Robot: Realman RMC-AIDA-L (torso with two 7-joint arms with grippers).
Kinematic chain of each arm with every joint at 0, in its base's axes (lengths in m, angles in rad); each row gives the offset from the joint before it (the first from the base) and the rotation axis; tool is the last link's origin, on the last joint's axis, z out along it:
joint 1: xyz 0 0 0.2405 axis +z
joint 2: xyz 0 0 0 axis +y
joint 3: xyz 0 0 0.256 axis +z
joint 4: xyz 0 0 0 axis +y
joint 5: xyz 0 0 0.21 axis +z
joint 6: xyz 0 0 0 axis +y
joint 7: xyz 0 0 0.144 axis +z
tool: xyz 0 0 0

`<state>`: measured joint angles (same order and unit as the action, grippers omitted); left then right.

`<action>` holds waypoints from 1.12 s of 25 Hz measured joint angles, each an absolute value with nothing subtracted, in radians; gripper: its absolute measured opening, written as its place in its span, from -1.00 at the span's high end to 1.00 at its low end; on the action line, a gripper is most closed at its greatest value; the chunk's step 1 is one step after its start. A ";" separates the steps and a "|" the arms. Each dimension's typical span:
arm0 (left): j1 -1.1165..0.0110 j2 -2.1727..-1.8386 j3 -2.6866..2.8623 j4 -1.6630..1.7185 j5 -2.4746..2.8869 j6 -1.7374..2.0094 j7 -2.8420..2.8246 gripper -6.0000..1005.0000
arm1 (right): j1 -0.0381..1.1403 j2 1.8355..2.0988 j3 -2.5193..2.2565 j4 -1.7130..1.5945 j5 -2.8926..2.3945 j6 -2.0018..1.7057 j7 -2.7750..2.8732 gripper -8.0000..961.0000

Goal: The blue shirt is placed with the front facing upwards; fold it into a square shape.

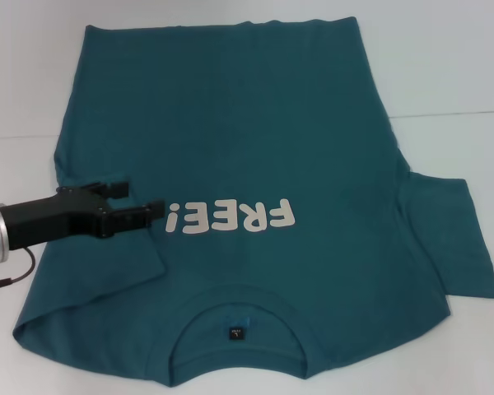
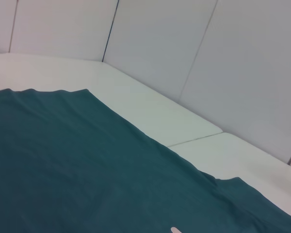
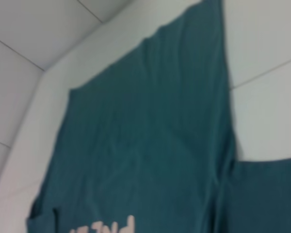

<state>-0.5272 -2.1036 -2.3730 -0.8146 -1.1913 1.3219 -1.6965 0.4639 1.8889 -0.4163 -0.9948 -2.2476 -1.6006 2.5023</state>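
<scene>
The blue shirt lies front up on the white table, its collar and dark label nearest me and its off-white "FREE!" print reading upside down. The left sleeve is folded inward over the body, making a flap. The right sleeve is spread flat. My left gripper hovers open over the shirt just left of the print, with nothing between its fingers. The left wrist view shows the shirt and its far hem. The right wrist view shows the shirt's body. My right gripper is out of view.
The white table runs around the shirt, with a seam line on the right. White wall panels rise behind the table's far edge.
</scene>
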 joint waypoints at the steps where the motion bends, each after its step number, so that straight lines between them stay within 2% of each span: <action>1: -0.529 -2.104 -2.373 -0.812 -1.190 1.321 -1.696 -0.77 | 0.472 1.889 -0.416 -1.005 -2.274 -1.602 2.511 -0.90; 28: -0.530 -2.111 -2.349 -0.744 -1.163 1.263 -1.690 -0.77 | 0.590 1.919 -0.540 -0.915 -2.625 -1.426 2.572 -0.90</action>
